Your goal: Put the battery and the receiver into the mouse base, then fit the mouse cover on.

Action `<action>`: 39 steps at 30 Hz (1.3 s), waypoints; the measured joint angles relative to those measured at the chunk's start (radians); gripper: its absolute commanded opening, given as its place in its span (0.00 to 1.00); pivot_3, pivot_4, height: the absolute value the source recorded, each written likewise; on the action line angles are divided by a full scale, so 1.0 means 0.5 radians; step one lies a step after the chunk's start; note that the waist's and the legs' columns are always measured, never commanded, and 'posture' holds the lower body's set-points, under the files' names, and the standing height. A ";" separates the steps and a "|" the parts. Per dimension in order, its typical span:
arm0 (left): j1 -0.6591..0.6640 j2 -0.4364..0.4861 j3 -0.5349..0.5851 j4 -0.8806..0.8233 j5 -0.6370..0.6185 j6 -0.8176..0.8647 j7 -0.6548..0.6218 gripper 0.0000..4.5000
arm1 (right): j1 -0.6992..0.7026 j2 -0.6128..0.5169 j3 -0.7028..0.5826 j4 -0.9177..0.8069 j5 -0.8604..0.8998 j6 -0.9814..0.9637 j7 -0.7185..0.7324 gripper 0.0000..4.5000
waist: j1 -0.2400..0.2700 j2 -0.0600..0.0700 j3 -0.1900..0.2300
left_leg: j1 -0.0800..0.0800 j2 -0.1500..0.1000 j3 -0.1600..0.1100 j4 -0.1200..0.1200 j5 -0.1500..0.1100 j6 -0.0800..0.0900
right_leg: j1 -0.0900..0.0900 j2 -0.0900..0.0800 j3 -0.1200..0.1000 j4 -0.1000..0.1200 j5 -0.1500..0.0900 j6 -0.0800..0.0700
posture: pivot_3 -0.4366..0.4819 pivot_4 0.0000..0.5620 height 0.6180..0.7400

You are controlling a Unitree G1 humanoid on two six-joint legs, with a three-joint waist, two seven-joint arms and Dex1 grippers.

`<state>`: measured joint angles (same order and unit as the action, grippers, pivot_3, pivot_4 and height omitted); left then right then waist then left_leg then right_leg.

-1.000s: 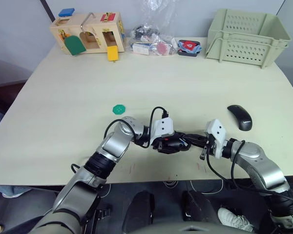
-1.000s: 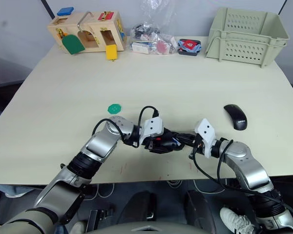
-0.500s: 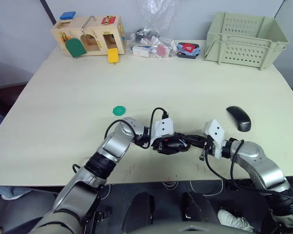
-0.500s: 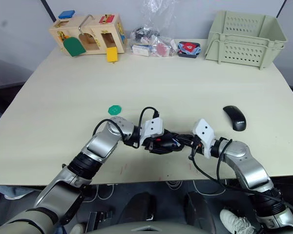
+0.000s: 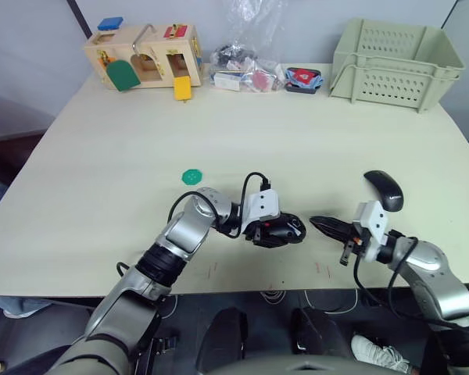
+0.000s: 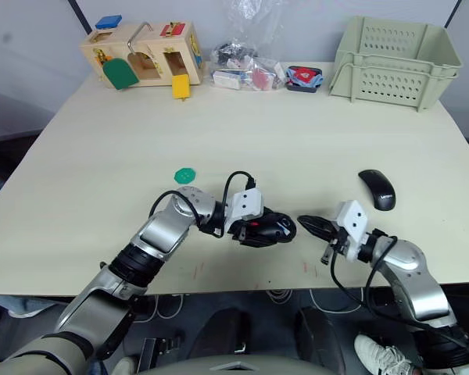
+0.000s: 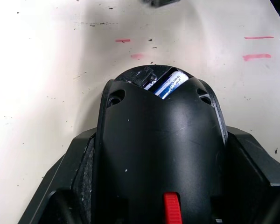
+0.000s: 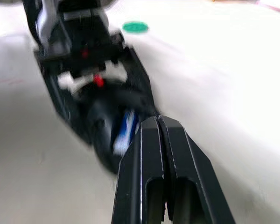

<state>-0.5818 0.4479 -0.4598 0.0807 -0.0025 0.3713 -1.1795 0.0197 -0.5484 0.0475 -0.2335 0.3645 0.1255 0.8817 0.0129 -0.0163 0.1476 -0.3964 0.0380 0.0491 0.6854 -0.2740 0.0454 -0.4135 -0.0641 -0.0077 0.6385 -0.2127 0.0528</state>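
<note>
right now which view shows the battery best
The left wrist view: the battery lies in the mouse base, blue label sharp. The right wrist view shows it blurred; in the eye views it is too small to tell.

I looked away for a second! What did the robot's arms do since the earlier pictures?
The right gripper pulled back from the mouse base, fingers shut and empty. The battery now sits inside the base. The left gripper kept holding the base, and the mouse cover stayed put.

Green disc (image 5: 191, 176), basket (image 5: 394, 53), wooden box (image 5: 143, 55)
</note>
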 measured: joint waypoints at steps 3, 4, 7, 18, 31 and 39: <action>-0.009 -0.005 -0.009 0.017 -0.002 -0.015 -0.005 0.67 | 0.162 -0.079 -0.134 0.000 0.087 -0.107 0.148 0.17 | 0.003 0.000 0.000 | -0.001 0.000 0.000 0.000 0.000 0.000 | 0.000 0.000 0.000 0.000 0.000 0.000 | 0.48 0.27 1.00; -0.008 0.000 -0.008 0.018 -0.003 -0.019 -0.008 0.67 | 0.228 -0.094 -0.199 0.000 0.122 -0.155 0.191 0.29 | 0.004 0.000 0.000 | -0.001 0.000 0.000 0.000 0.000 0.000 | 0.000 0.000 -0.001 -0.001 0.000 0.000 | 0.48 0.27 1.00; -0.009 0.013 -0.002 0.020 -0.003 -0.022 -0.012 0.67 | 0.342 -0.112 -0.312 0.002 0.189 -0.253 0.277 0.63 | -0.004 0.000 0.000 | 0.001 0.000 0.000 0.000 0.000 0.000 | 0.000 0.000 0.001 0.000 -0.001 -0.001 | 0.48 0.27 1.00; -0.007 0.017 -0.004 0.020 -0.006 -0.024 -0.010 0.67 | 0.601 -0.109 -0.571 0.061 0.387 -0.461 0.530 0.99 | 0.002 0.000 0.000 | 0.001 0.000 0.001 0.000 0.000 0.000 | 0.000 0.000 0.001 -0.001 -0.005 -0.007 | 0.48 0.27 1.00; 0.003 0.014 0.020 0.070 -0.046 -0.091 -0.006 0.99 | 0.620 -0.068 -0.601 0.096 0.470 -0.520 0.642 1.00 | 0.003 0.001 0.000 | 0.000 0.000 0.001 0.000 0.000 0.000 | 0.000 0.000 0.001 -0.001 -0.005 -0.008 | 0.48 0.27 1.00; 0.065 0.046 0.154 0.092 -0.160 -0.247 -0.032 0.99 | 0.580 -0.055 -0.601 0.114 0.472 -0.524 0.671 1.00 | 0.003 0.001 0.001 | 0.000 0.000 0.000 0.000 0.000 0.000 | 0.000 -0.001 0.001 -0.001 -0.005 -0.008 | 0.48 0.27 1.00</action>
<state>-0.5494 0.4710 -0.3827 0.1267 -0.0826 0.2476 -1.1957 0.3098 -0.5757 -0.2531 -0.1768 0.6007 -0.1363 1.2174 0.0146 -0.0159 0.1480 -0.3966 0.0381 0.0493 0.6854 -0.2740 0.0454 -0.4135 -0.0645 -0.0072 0.6377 -0.2150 0.0489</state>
